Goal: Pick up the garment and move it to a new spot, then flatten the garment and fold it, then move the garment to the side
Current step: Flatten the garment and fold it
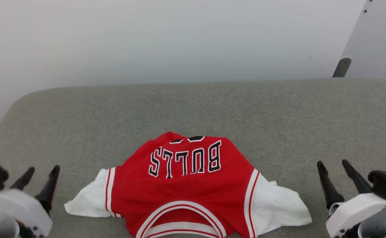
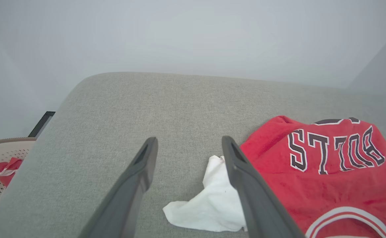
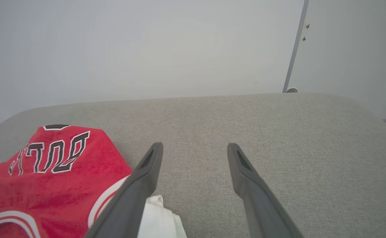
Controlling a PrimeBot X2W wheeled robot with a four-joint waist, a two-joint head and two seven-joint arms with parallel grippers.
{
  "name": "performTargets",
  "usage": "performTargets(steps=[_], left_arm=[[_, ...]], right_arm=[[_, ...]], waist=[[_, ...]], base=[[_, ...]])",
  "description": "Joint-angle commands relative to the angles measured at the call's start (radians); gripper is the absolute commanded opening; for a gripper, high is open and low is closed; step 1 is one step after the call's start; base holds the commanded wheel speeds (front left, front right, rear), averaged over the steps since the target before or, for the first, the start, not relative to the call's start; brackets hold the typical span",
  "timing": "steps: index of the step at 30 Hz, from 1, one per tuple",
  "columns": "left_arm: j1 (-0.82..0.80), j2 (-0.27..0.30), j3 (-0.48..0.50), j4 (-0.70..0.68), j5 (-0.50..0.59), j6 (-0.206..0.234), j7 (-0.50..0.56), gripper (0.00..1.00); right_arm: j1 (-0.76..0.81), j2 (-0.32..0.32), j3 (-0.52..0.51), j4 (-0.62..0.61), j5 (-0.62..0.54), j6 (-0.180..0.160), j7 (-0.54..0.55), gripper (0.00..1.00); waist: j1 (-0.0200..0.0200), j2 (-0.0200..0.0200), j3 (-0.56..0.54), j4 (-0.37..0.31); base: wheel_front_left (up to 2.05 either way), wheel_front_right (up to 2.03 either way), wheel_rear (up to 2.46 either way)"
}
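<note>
One red shirt [image 1: 183, 185] lies on the grey padded tabletop [image 1: 193, 105], close to the near edge and midway between the two hands. Its collar faces the robot and its lettering reads upside down. Two white sleeves [image 1: 92, 198] stick out, one on each side. The left hand [image 1: 43, 169] hangs just beyond the left sleeve and the right hand [image 1: 332, 163] just beyond the right one. Both have their fingers spread apart and hold nothing. Off the tabletop's left end stands one pale basket [image 2: 8, 142] with one red-and-white cloth [image 2: 4, 168] inside. A white wall [image 1: 146, 39] rises behind, and one grey post [image 1: 341, 67] stands at the far right.
</note>
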Motion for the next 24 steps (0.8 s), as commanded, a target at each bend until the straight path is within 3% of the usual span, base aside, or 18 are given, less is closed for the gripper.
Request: performTargets(steps=[1, 11, 17, 24], left_arm=[[0.026, -0.009, 0.007, -0.002, 0.008, 0.003, -0.026, 1.00], [0.140, -0.025, 0.001, -0.021, 0.034, -0.043, -0.161, 1.00], [0.116, -0.006, -0.038, 0.017, 0.047, -0.071, -0.122, 1.00], [0.031, -0.005, -0.112, 0.131, 0.059, -0.140, -0.056, 1.00]], right_arm=[[0.018, -0.005, 0.003, -0.002, 0.014, -0.001, 0.005, 1.00], [0.074, -0.010, -0.006, -0.029, 0.029, -0.001, 0.004, 1.00], [0.082, -0.006, -0.025, -0.063, 0.014, -0.001, -0.013, 1.00], [0.061, -0.012, -0.036, -0.110, 0.001, -0.001, -0.012, 1.00]], waist=[[0.0000, 0.0000, -0.003, 0.004], [0.0000, 0.0000, -0.020, 0.031], [0.0000, 0.0000, -0.021, 0.042], [0.0000, 0.0000, 0.006, 0.032]], base=[[0.00, 0.00, 0.00], [0.00, 0.00, 0.00], [0.00, 0.00, 0.00], [0.00, 0.00, 0.00]])
